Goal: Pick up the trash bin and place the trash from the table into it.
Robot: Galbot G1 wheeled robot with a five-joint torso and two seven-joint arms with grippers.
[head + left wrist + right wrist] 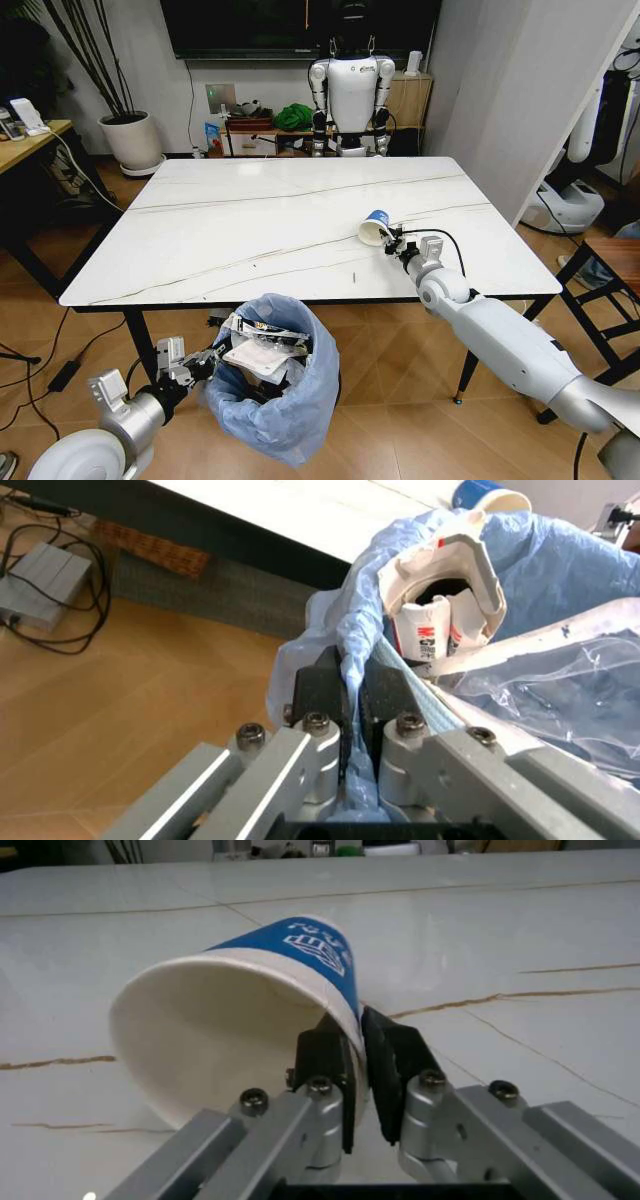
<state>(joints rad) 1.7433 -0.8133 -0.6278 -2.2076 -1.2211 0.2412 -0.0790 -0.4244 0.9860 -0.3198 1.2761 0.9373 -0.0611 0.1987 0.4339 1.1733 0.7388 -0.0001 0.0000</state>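
Trash bin: crinkled blue liner.

My left arm hangs low beside me, below the counter edge, its tool clamped tight on the rim of the trash bin. My right arm reaches forward over the counter, wrist level, its tool pinched on the wall of the paper cup.
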